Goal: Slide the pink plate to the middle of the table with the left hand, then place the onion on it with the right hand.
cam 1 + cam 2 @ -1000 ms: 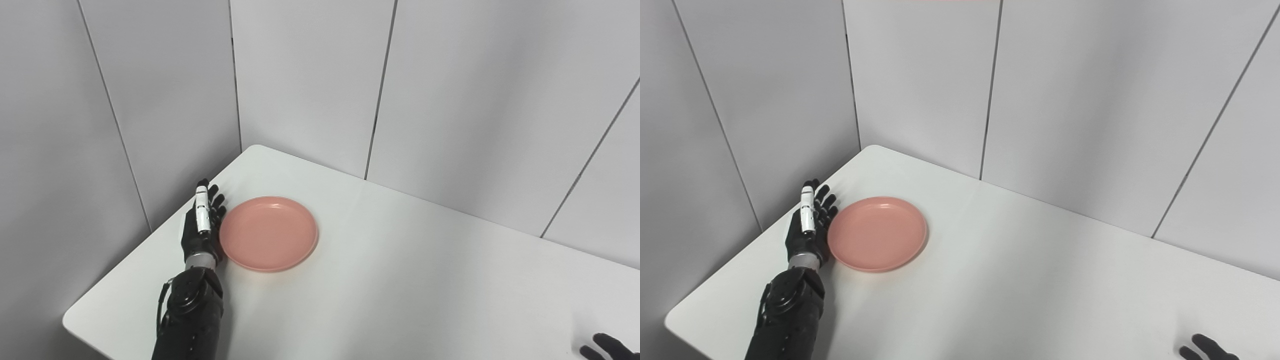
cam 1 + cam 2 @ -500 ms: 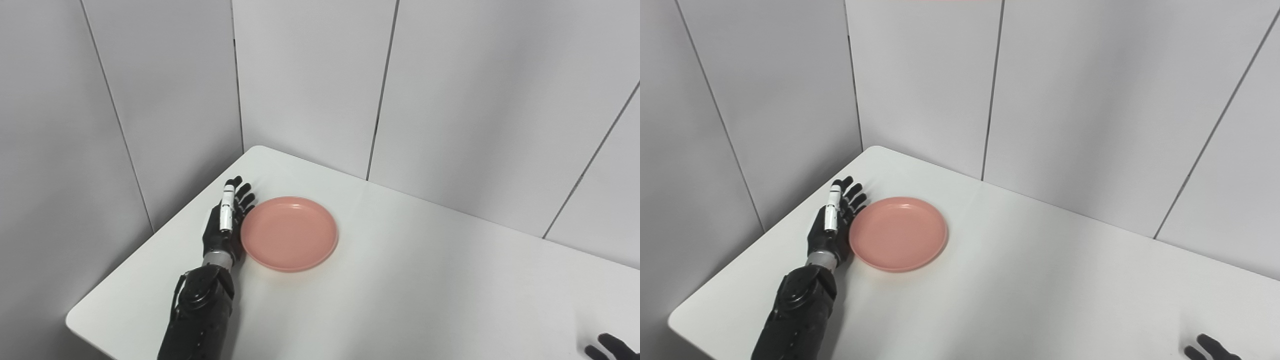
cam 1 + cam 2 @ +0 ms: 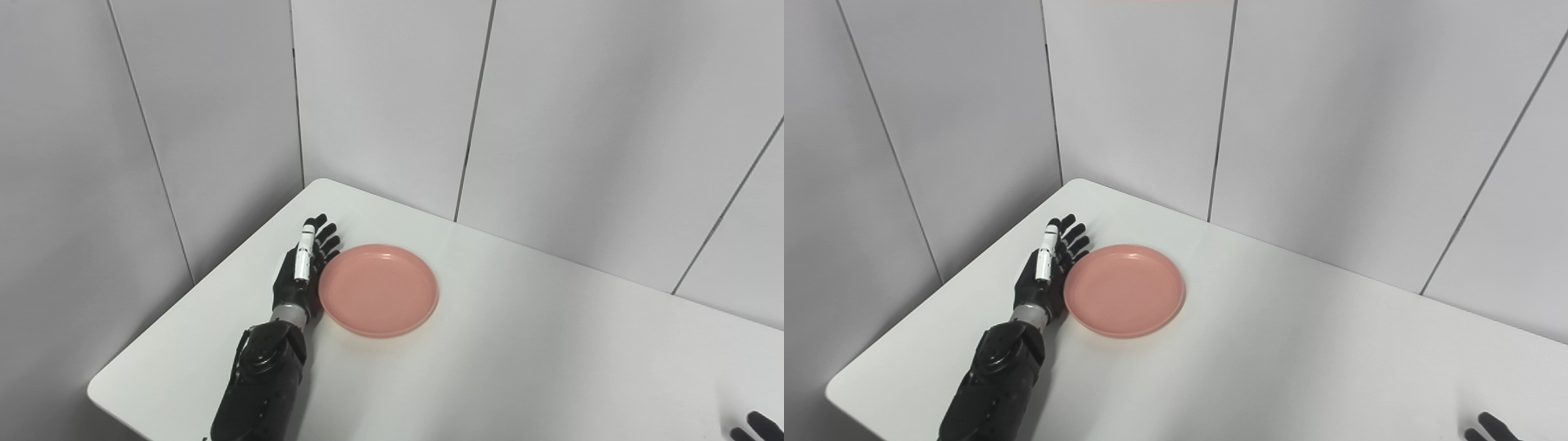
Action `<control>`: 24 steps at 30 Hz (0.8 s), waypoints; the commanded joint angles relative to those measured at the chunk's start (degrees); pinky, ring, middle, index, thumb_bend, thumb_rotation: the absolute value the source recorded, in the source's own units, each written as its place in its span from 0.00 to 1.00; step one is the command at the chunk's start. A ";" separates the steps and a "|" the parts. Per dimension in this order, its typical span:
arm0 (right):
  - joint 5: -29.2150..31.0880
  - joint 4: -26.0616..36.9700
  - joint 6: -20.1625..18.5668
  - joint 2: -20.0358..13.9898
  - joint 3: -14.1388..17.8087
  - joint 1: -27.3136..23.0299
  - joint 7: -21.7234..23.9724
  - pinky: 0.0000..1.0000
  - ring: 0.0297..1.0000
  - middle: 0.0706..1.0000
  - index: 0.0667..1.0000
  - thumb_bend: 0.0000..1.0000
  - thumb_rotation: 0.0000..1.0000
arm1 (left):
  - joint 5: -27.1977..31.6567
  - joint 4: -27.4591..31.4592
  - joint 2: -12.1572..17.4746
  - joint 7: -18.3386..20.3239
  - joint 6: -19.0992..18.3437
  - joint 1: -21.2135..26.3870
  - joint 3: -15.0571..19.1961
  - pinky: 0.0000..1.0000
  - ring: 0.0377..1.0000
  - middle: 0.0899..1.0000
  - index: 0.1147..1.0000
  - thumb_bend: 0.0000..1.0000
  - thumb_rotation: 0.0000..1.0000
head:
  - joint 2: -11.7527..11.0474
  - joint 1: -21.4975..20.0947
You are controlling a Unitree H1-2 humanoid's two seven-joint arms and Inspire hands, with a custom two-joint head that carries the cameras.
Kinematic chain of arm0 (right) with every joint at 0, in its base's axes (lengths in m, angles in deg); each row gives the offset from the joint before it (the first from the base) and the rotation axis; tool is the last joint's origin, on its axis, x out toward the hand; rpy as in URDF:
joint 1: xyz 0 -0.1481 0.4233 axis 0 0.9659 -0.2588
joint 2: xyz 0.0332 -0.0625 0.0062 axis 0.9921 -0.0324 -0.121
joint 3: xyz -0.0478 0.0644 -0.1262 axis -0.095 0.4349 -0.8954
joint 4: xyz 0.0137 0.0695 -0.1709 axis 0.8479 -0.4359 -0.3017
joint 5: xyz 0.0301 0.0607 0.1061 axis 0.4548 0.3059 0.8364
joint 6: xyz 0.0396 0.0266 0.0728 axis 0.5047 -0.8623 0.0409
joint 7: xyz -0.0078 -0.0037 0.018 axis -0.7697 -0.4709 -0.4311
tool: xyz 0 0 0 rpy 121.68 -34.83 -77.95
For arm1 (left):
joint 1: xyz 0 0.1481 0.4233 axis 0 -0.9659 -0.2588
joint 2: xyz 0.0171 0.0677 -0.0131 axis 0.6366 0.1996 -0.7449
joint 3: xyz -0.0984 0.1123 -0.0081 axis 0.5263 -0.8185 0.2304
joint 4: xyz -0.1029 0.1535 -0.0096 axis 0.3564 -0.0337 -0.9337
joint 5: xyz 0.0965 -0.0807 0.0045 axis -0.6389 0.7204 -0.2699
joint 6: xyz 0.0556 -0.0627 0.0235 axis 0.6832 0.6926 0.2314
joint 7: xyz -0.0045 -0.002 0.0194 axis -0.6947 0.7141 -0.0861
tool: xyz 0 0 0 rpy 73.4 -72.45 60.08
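One left hand (image 3: 298,278), fingers (image 3: 327,236) spread flat, edge against pink plate (image 3: 378,290), holding nothing.

pink plate (image 3: 378,291); white table (image 3: 520,343); black left robot hand (image 3: 300,275), white strip; grey walls (image 3: 380,92)

table (image 3: 551,367) lying bare right of pink plate (image 3: 378,290) | left hand (image 3: 301,272) flanking plate's left rim | walls (image 3: 380,92) closing behind

One white bench (image 3: 520,367) fills the lower half of the frame. One pink plate (image 3: 378,290) sits on it, left of center. Two black robot hands appear: the left hand (image 3: 301,272) at the plate's left edge, and the right hand (image 3: 754,425), only its fingertips showing, at the lower right corner.
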 commanded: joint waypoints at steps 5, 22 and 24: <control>0.00 0.56 0.49 0.57 -0.12 0.05 0.02 0.74 0.91 0.92 0.82 0.76 0.80 | -0.93 -1.10 -0.65 0.92 -0.80 1.66 -1.81 0.94 0.93 0.93 0.90 0.34 1.00 | 0.68 -0.33; -1.49 3.81 -2.84 1.48 -0.76 0.56 -1.56 0.85 0.90 0.92 0.86 0.83 0.81 | -2.19 -0.13 -2.65 0.83 -1.46 2.59 -4.72 0.92 0.93 0.92 0.90 0.37 1.00 | -1.84 -10.15; 0.22 6.20 -3.36 1.99 -0.37 1.72 -1.30 0.91 0.93 0.94 0.89 0.80 0.83 | -1.99 2.87 -3.31 0.67 -2.59 1.22 -5.06 0.92 0.93 0.92 0.90 0.37 1.00 | 4.40 -12.37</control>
